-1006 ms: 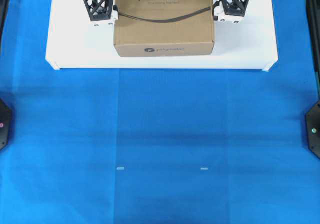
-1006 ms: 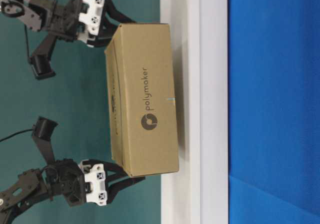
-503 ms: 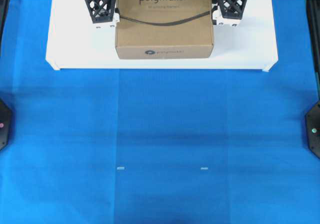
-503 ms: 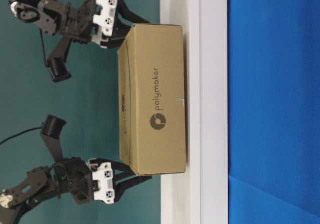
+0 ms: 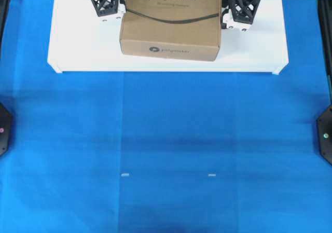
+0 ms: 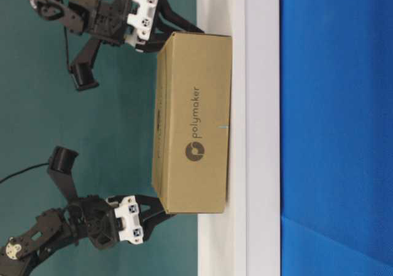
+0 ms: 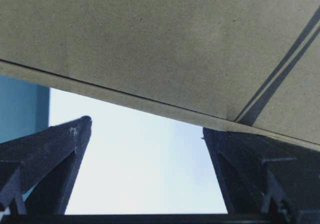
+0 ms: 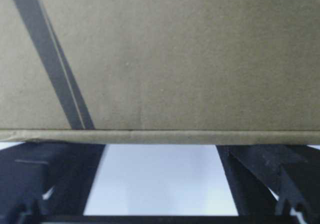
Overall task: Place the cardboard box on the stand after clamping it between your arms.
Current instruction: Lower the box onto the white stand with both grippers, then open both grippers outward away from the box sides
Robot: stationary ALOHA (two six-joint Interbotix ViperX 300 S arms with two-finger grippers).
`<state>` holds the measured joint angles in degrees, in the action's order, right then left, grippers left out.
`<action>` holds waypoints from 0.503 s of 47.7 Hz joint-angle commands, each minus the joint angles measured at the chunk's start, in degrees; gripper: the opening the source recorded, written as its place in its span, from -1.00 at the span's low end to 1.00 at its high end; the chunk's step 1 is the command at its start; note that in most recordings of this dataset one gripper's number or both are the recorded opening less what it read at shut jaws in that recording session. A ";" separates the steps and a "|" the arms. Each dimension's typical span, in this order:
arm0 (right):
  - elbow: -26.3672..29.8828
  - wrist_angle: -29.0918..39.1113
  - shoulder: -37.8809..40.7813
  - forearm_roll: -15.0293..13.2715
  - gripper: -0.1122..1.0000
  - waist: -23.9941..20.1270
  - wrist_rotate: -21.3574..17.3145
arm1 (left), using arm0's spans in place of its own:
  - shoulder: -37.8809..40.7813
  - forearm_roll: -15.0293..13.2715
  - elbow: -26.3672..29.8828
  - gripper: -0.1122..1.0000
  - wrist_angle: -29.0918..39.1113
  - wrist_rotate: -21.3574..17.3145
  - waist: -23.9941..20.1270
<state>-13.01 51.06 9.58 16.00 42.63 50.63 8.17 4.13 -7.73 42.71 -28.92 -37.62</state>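
The brown cardboard box (image 5: 170, 28) (image 6: 193, 122) printed "polymaker" is over the back of the white stand (image 5: 78, 49) (image 6: 261, 42). Its underside is level with the stand's top, a little skewed; I cannot tell whether a gap remains. My left gripper (image 5: 120, 4) (image 6: 161, 209) (image 7: 147, 126) is open, and its fingers lean on the box's left side. On the opposite side my right gripper (image 5: 224, 12) (image 6: 181, 33) (image 8: 161, 149) is open too and presses the box's right side. Both wrist views show cardboard across the top and white stand between the spread fingers.
A blue cloth (image 5: 166, 139) covers the table in front of the stand, with two small white marks (image 5: 124, 175) on it. Black arm bases (image 5: 326, 134) sit at the table's left and right edges. A teal wall (image 6: 92, 134) is behind the stand.
My right arm has come down with the box clamped between both arms, so the box has sunk to the stand's top. It has also turned slightly askew. The jaws stayed as wide.
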 commanded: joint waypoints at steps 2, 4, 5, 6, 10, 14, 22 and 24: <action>1.05 -2.11 -2.02 2.64 0.97 -1.67 4.31 | -2.02 -0.88 0.53 0.77 -3.78 1.58 1.67; 1.05 -2.81 -2.02 2.64 0.97 -1.67 4.66 | -2.29 -0.88 0.09 0.77 -3.78 1.49 1.67; 1.05 -2.99 -2.02 2.64 0.97 -1.67 4.92 | -2.37 -0.88 -0.09 0.77 -3.78 1.49 1.76; 1.14 -3.25 -1.93 2.64 0.97 -1.67 5.19 | -2.55 -0.88 -0.18 0.77 -3.78 1.49 1.67; 0.88 -3.16 -2.11 2.64 0.97 -1.41 5.98 | -2.99 -0.88 -0.97 0.77 -3.60 1.32 1.67; 0.18 -2.81 -2.37 2.64 0.97 -0.70 6.24 | -3.52 -0.88 -1.93 0.77 -3.60 1.32 1.76; -1.14 -2.37 -3.16 2.55 0.96 0.35 6.33 | -4.92 -0.88 -4.39 0.77 -3.78 1.32 1.23; -1.58 -2.29 -3.43 2.46 0.96 0.62 6.42 | -5.27 -0.88 -4.83 0.77 -3.96 1.23 0.79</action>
<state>-14.94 48.87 8.79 17.49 43.77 55.46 5.01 3.78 -12.92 40.52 -28.65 -37.18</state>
